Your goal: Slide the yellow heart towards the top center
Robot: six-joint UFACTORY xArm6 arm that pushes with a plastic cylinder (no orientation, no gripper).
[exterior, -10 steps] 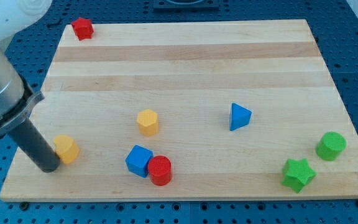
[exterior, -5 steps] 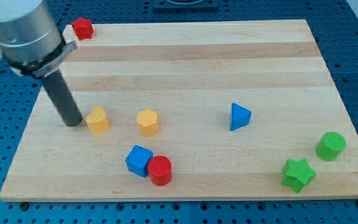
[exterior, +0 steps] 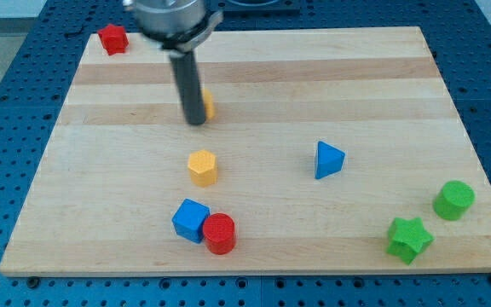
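The yellow heart (exterior: 207, 104) sits in the upper middle-left of the wooden board (exterior: 382, 77), mostly hidden behind my rod. My tip (exterior: 194, 121) rests on the board, touching the heart's left side. A second yellow block, hexagonal (exterior: 202, 167), lies below it, apart from the tip.
A red block (exterior: 112, 38) sits at the board's top left corner. A blue cube (exterior: 191, 220) and a red cylinder (exterior: 220, 233) touch near the bottom. A blue triangle (exterior: 328, 159) lies right of centre. A green star (exterior: 408, 239) and a green cylinder (exterior: 453, 199) sit at the bottom right.
My tip has swept from the board's lower left up and to the right, pushing the yellow heart with it to the upper middle-left. The other blocks have not moved.
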